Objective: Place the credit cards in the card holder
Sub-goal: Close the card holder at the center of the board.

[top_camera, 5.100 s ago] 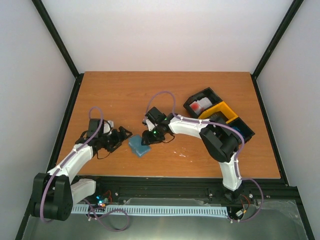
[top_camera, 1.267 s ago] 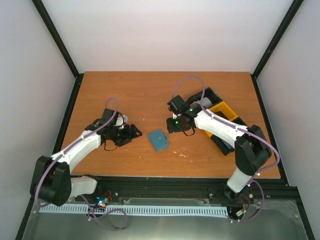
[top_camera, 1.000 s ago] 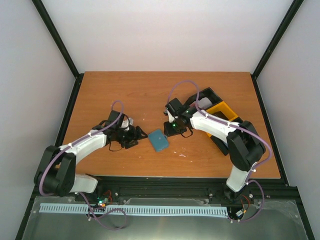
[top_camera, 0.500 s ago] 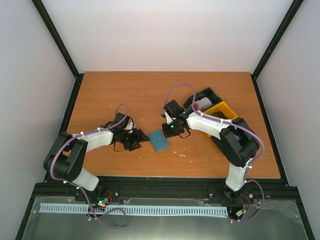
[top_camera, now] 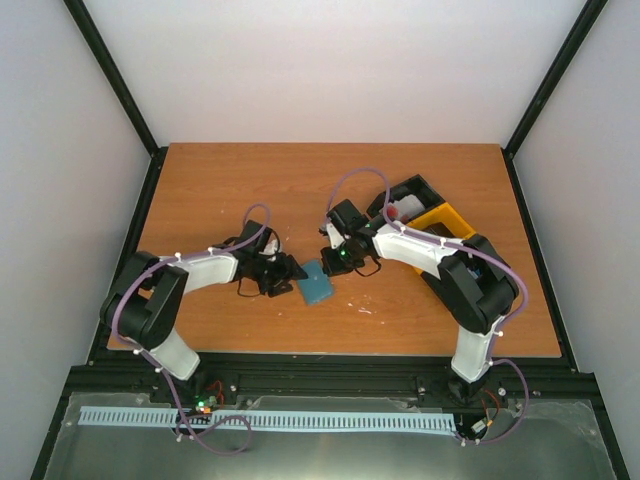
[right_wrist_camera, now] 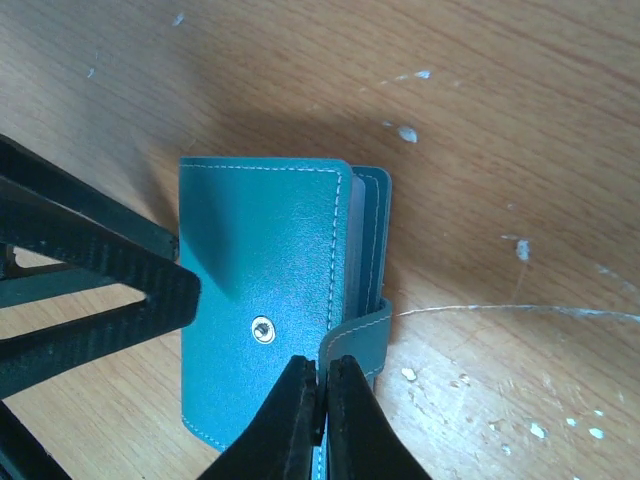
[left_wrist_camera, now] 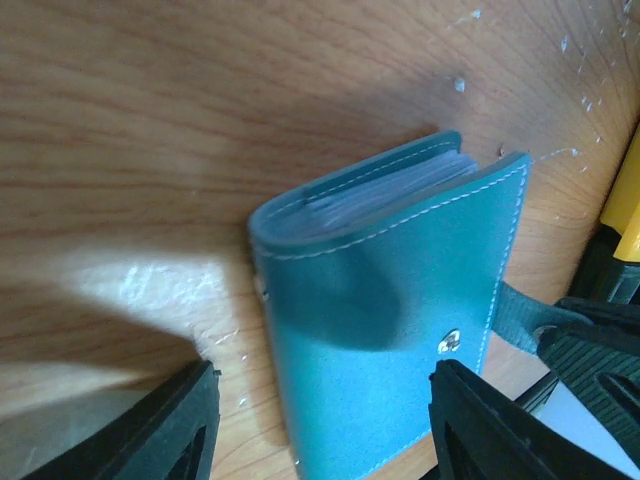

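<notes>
Card holder (top_camera: pixel 317 284) lies shut on the table (top_camera: pixel 250 190), just toward 6 o'clock of centre, with both arms on it. Right claw (right_wrist_camera: pixel 320 410) comes in from 1 o'clock, fingers pressed together, pinched on the loose snap tab (right_wrist_camera: pixel 357 333) and nothing else. The stud (right_wrist_camera: pixel 262 330) on the cover shows bare. Left claw (left_wrist_camera: pixel 320 425) sits at the holder's 9 o'clock, jaws apart, one finger either side of the cover, not squeezing that I can tell. Opening looks like the job here: hold that tab firm so the wallet can't slide, and catch only the top cover, not the inner pockets. Credit cards (top_camera: pixel 398 211) wait in the tray (top_camera: pixel 455 225) at 2 o'clock, well apart
</notes>
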